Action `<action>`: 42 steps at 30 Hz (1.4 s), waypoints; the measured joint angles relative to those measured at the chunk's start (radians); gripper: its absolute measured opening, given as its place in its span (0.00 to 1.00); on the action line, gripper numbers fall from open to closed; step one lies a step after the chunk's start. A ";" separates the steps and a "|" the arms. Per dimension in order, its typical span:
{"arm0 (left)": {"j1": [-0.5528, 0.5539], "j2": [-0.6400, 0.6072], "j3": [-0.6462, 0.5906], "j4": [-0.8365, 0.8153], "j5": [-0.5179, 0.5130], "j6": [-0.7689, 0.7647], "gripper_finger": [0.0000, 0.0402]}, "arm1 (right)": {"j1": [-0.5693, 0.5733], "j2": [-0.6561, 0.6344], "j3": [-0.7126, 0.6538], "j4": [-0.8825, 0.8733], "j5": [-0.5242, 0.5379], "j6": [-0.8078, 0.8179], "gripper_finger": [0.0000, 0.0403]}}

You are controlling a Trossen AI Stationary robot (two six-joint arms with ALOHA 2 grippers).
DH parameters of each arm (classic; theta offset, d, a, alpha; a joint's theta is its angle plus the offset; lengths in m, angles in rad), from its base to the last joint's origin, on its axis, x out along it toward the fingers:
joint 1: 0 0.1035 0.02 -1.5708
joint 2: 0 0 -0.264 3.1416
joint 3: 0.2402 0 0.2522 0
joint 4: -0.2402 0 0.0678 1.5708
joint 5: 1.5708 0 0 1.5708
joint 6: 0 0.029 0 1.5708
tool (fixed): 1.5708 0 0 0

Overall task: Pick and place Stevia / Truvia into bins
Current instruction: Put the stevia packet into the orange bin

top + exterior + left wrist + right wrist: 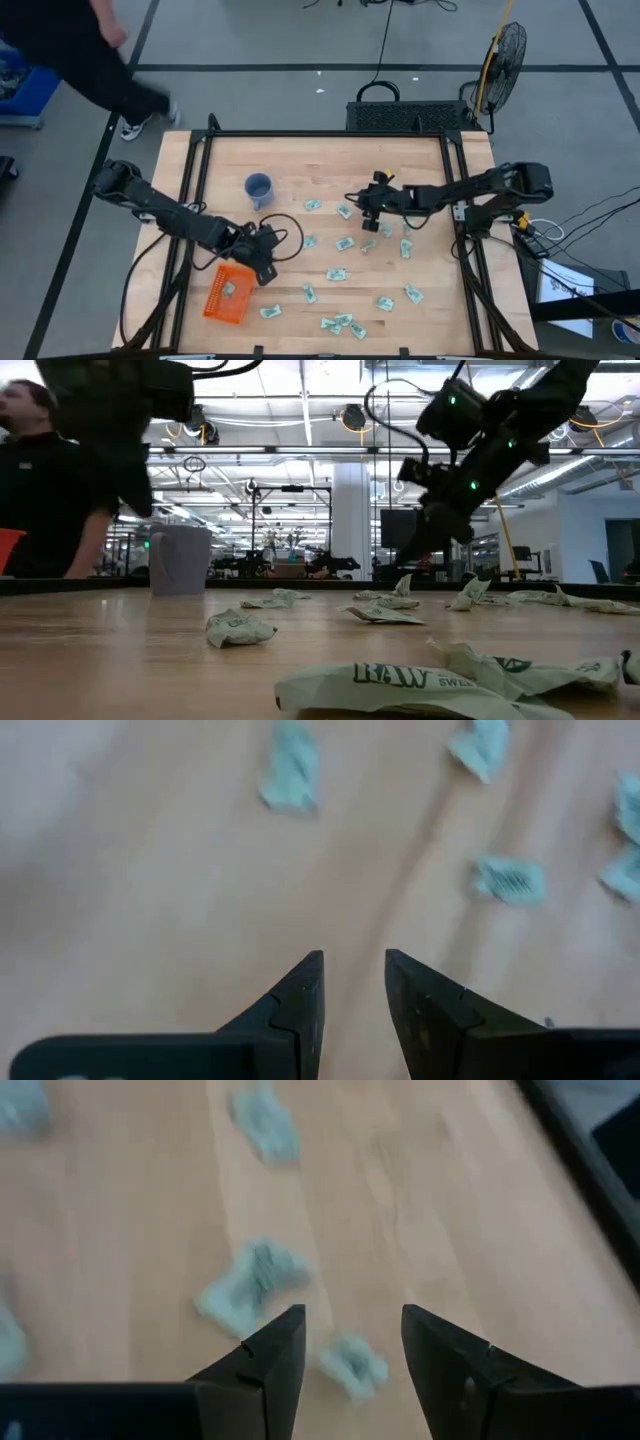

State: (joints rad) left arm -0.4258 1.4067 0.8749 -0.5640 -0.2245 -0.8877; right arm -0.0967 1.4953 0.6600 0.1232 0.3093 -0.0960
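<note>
Two arms hover, left gripper (354, 982) and right gripper (352, 1342) both spread and empty; the overhead and low views show the orange basket (227, 293).

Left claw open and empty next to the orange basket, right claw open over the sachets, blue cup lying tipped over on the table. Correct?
Not quite: the blue cup stands upright, as the high view and the low view show. The rest holds: the left claw is open and empty beside the orange basket, and the right claw is open over the scattered sachets.
</note>
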 joint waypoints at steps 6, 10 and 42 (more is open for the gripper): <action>0.040 0.000 0.000 0.023 -0.066 0.062 0.28 | -0.002 0.023 -0.007 0.018 0.000 -0.078 0.40; 0.060 0.000 0.000 0.052 -0.066 0.108 0.28 | -0.020 0.022 -0.007 0.015 0.000 -0.078 0.40; 0.092 0.000 0.000 0.118 -0.066 0.161 0.28 | -0.074 0.128 -0.087 0.190 -0.101 -0.118 0.14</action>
State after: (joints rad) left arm -0.3340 1.4071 0.8749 -0.4458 -0.2905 -0.7269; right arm -0.1706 1.6237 0.5732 0.3132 0.2081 -0.2136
